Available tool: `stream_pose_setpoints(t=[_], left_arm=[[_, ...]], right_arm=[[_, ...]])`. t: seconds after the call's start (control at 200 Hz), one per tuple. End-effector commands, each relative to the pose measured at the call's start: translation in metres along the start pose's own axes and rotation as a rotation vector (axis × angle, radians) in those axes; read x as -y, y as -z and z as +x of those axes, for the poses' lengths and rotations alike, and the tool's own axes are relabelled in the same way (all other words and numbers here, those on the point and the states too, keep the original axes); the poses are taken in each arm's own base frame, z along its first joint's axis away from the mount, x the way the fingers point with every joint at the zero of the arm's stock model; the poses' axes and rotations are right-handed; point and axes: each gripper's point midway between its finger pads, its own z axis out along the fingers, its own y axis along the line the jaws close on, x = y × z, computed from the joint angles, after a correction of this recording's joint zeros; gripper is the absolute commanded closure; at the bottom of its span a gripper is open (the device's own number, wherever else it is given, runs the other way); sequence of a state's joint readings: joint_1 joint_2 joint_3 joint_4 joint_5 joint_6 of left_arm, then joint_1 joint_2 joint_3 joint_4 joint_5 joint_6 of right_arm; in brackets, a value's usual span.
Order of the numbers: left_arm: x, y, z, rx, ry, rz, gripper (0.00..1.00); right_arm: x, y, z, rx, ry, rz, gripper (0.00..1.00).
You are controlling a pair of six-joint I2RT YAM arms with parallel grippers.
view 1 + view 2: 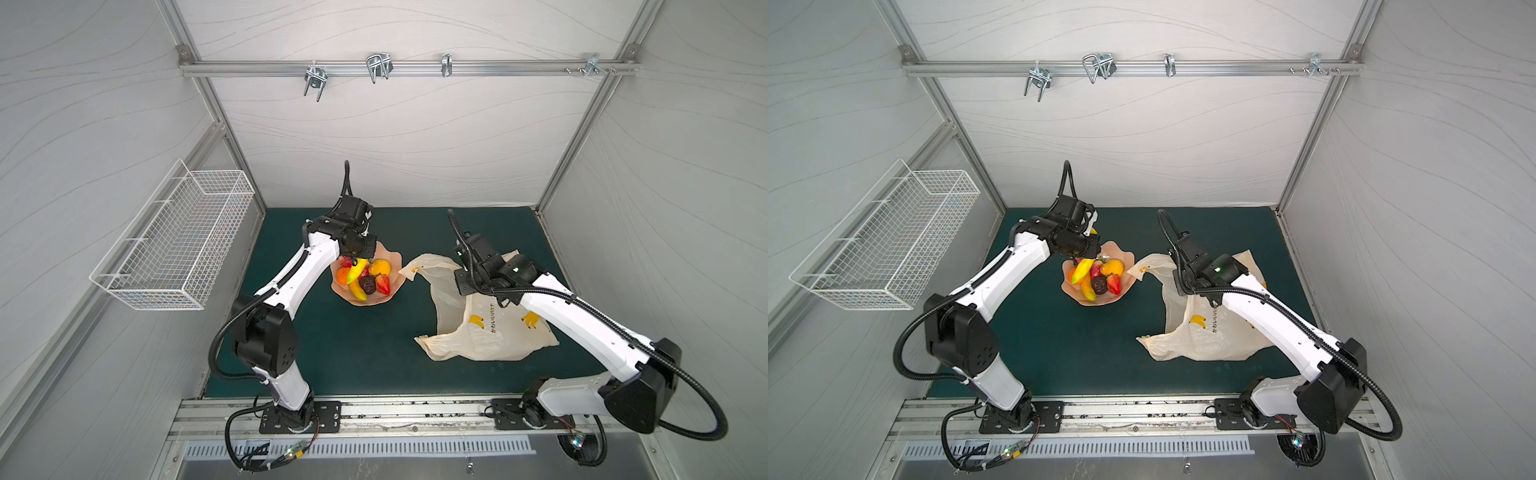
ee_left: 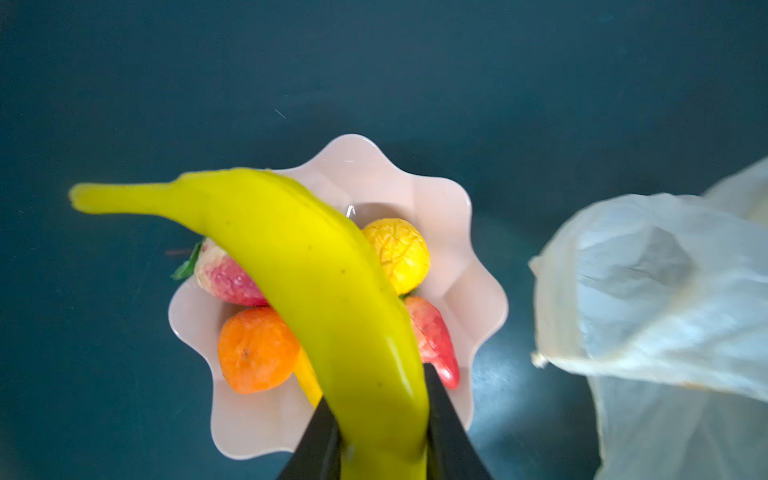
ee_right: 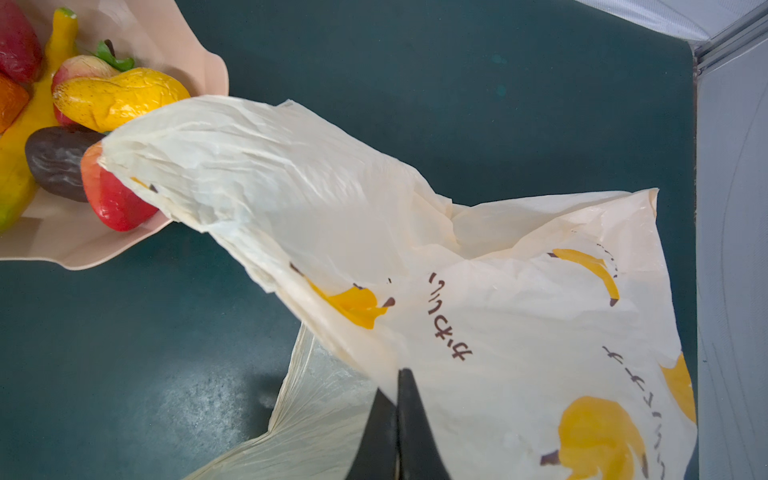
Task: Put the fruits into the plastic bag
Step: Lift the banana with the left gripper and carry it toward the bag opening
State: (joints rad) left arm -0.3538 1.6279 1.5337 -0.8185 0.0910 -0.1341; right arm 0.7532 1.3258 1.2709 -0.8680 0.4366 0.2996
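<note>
Left end effector (image 2: 378, 386): closed on the lower end of a yellow banana (image 2: 291, 266), with one black finger (image 2: 320, 440) on each side of it.
Held banana: slanted over the pink wavy-edged bowl (image 1: 395, 259), just left of centre in both top views. Its stem end points out past the rim. Whether it touches the fruit beneath cannot be told.
Fruit in the bowl: an orange (image 2: 255, 351), a yellow pear-shaped fruit (image 2: 399, 253), a strawberry, two other reddish fruits, a second banana (image 1: 358, 293) and a dark brown fruit (image 1: 368, 284), packed close together.
Right end effector (image 3: 400, 382): its fingers (image 3: 409, 415) are pressed together, pinching the film of the plastic bag (image 1: 490, 332) near its mouth.
Plastic bag: right of centre in both top views, cream and translucent, printed with banana bunches and dark writing. Its lower part lies on the counter (image 1: 353, 345) and its upper part is raised at the pinch. One handle reaches toward the bowl and ends just beside the rim. Whether it touches the rim cannot be told.
Counter: dark green, carrying the bowl and the bag side by side.
Wire basket (image 1: 174, 245): white, on the wall at the left of the frame, well apart from the bowl.
</note>
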Motion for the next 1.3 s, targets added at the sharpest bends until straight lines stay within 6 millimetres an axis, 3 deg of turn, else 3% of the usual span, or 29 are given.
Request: stream_pose_setpoints(t=[0.0, 0.155, 0.335, 0.585, 0.9, 1.296], left_arm=[[0.025, 0.027, 0.010, 0.039, -0.025, 0.145, 0.81], [0.039, 0.044, 0.050, 0.051, -0.059, 0.246, 0.80], [0.049, 0.045, 0.098, 0.045, -0.118, 0.282, 0.80], [0.067, 0.026, 0.150, -0.026, -0.237, 0.253, 0.80], [0.104, 0.014, 0.145, -0.030, -0.301, 0.355, 0.80], [0.170, 0.007, 0.121, -0.007, -0.222, 0.681, 0.82]], right_arm=[[-0.002, 0.007, -0.003, 0.009, -0.024, -0.014, 1.00], [-0.001, 0.009, 0.000, 0.009, -0.040, -0.019, 1.00], [-0.002, 0.010, 0.001, 0.007, -0.048, -0.026, 1.00], [-0.004, 0.008, 0.002, 0.004, -0.056, -0.035, 1.00], [-0.006, 0.008, 0.004, -0.002, -0.070, -0.047, 1.00], [-0.009, 0.016, 0.001, 0.021, -0.148, -0.090, 1.00]])
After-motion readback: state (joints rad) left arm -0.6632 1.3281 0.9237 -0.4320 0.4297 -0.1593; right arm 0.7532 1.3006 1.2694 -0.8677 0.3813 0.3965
